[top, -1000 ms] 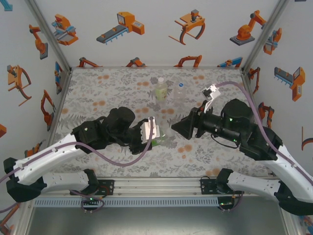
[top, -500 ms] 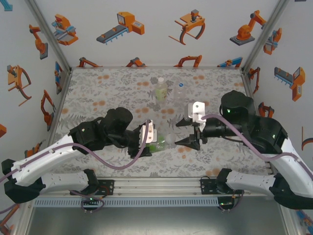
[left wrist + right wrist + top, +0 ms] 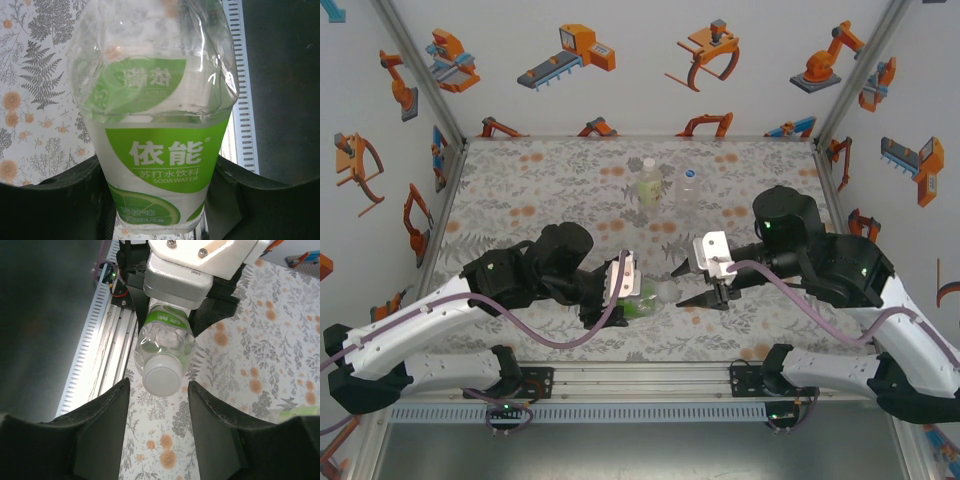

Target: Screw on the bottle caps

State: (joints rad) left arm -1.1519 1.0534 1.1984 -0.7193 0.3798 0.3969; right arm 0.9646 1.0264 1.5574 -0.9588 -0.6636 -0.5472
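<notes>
My left gripper is shut on the bright green-labelled bottle, holding it on its side above the table, neck towards the right. In the left wrist view the label sits between my dark fingers. A white cap sits on the bottle's mouth. My right gripper faces that cap, open. In the right wrist view its fingertips flank the cap with a gap on each side.
Two more bottles stand upright at the back of the table: one with a pale yellow-green label and white cap, and an unlabelled one with a blue cap. The metal rail runs along the near table edge.
My right gripper has swung round, moved left up to the bottle's cap and narrowed its jaws. The left gripper has shifted the bottle slightly, keeping hold.
</notes>
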